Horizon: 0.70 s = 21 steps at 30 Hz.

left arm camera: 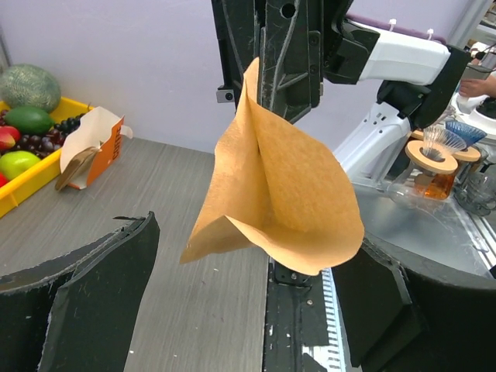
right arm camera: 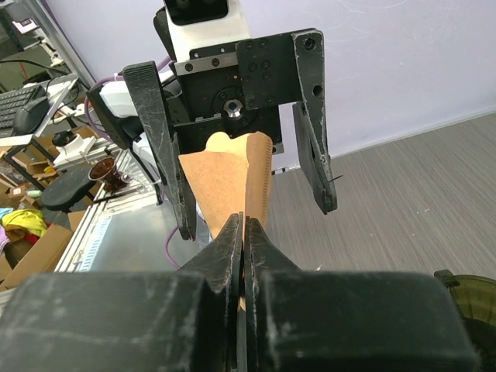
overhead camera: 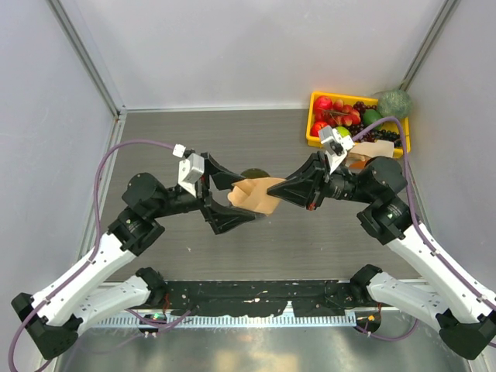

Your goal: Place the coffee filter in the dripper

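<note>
One view — right wrist — shows right fingers (right arm camera: 226, 252) clamping the coffee filter (right arm camera: 229, 182); left fingers (left arm camera: 93, 302) gape empty.

No legible text, label, brand, number or sign anywhere, not even on the orange-and-white carton (left arm camera: 93, 143) beside the yellow tray (left arm camera: 35, 192) at the far right corner of the tabletop.

Tan coffee filter (overhead camera: 256, 194) aloft, partly opened; dark olive dripper (overhead camera: 252, 172) just behind, mostly hidden.
</note>
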Available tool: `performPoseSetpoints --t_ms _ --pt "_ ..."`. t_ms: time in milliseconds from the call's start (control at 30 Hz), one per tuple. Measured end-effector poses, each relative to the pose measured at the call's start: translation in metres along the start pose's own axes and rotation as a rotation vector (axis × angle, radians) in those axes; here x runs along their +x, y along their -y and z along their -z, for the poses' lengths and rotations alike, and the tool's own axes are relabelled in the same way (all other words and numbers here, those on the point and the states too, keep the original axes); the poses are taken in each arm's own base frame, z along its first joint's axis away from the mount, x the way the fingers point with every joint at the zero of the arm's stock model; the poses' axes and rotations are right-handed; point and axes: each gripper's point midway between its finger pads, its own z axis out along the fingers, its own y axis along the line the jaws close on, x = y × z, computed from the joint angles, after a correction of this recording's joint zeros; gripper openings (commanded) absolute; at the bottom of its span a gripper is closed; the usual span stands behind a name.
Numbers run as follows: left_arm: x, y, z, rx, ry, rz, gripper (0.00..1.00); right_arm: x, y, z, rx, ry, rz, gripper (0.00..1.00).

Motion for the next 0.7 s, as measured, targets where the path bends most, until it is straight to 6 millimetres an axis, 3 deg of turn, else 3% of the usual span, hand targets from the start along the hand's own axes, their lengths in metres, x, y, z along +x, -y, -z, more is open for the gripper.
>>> performPoseSetpoints --t_ms 200,700 --pt "0.003 0.001 -0.002 0.009 -0.008 0.004 0.64 0.002 0.001 -0.001 -0.003 0.001 -0.011 0.05" --pt "-0.007 0.001 0.003 -0.007 0.021 -0.011 0.02 0.001 0.001 0.001 -0.002 0.0 -0.004 0.05"
